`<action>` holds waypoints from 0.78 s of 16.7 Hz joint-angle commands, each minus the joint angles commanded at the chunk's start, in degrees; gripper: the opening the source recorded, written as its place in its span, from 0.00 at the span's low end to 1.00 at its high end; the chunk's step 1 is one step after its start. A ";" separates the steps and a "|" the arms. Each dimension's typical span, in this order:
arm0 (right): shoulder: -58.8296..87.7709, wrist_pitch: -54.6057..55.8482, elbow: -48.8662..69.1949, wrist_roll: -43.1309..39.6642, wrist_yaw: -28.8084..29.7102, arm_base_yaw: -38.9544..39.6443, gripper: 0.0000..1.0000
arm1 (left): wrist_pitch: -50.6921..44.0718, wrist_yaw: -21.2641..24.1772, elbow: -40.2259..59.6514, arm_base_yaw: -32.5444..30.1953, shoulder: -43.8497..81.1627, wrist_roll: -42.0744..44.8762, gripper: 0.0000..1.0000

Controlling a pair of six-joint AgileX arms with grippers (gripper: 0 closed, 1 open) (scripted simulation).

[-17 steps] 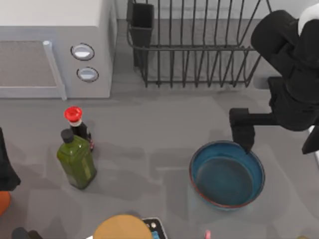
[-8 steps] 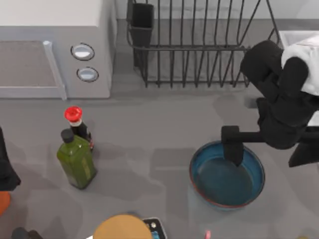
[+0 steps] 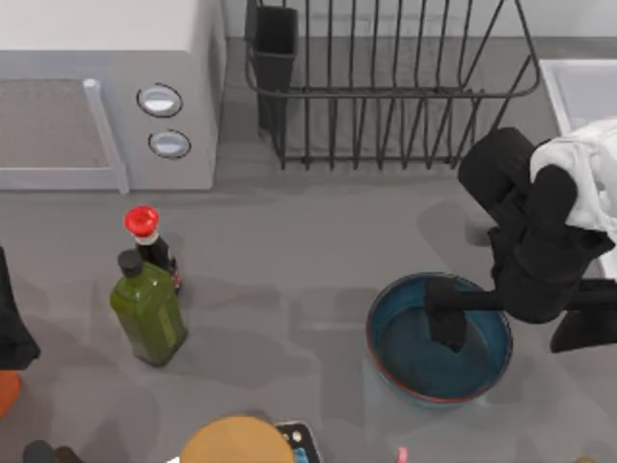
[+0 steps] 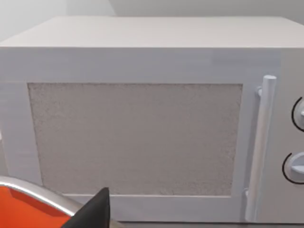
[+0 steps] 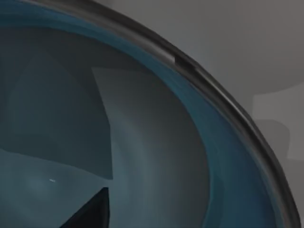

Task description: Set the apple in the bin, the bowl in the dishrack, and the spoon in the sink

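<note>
The teal-blue bowl (image 3: 415, 362) sits upright on the grey table, front right of centre. My right gripper (image 3: 445, 323) reaches down from the right over the bowl's inside, just within its far rim. The right wrist view looks closely into the bowl (image 5: 156, 142) and at its curved rim. The black wire dishrack (image 3: 386, 96) stands at the back, its utensil cup (image 3: 275, 43) at its left corner. The pale sink (image 3: 578, 92) lies at the back right, partly behind my right arm. The apple and the spoon are out of view. My left arm (image 3: 10, 333) is parked at the left edge.
A grey microwave (image 3: 106, 96) fills the back left, seen close in the left wrist view (image 4: 142, 133). A green bottle (image 3: 147, 309) and a red-capped dark bottle (image 3: 149, 241) stand left of centre. A tan round object (image 3: 236, 442) and an orange object (image 3: 5, 391) sit at the front edge.
My right arm has moved left and toward the front, carrying its gripper from the bowl's far rim to over the bowl's inside. The bowl and left arm have not moved.
</note>
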 joint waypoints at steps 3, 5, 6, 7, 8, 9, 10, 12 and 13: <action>0.00 0.00 0.00 0.00 0.00 0.00 0.85 | 0.00 0.00 0.00 0.00 0.00 0.00 1.00; 0.00 0.00 0.00 0.00 0.00 0.00 0.70 | 0.00 0.00 0.00 0.00 0.00 0.00 1.00; 0.00 0.00 0.00 0.00 0.00 0.00 0.62 | 0.00 0.00 0.00 0.00 0.00 0.00 1.00; 0.00 0.00 0.00 0.00 0.00 0.00 0.55 | 0.00 0.00 0.00 0.00 0.00 0.00 1.00; 0.00 0.00 0.00 0.00 0.00 0.00 0.47 | 0.00 0.00 0.00 0.00 0.00 0.00 1.00; 0.00 0.00 0.00 0.00 0.00 0.00 0.40 | 0.00 0.00 0.00 0.00 0.00 0.00 1.00; 0.00 0.00 0.00 0.00 0.00 0.00 0.32 | 0.00 0.00 0.00 0.00 0.00 0.00 1.00; 0.00 0.00 0.00 0.00 0.00 0.00 0.17 | 0.00 0.00 0.00 0.00 0.00 0.00 1.00; 0.00 0.00 0.00 0.00 0.00 0.00 0.10 | 0.00 0.00 0.00 0.00 0.00 0.00 1.00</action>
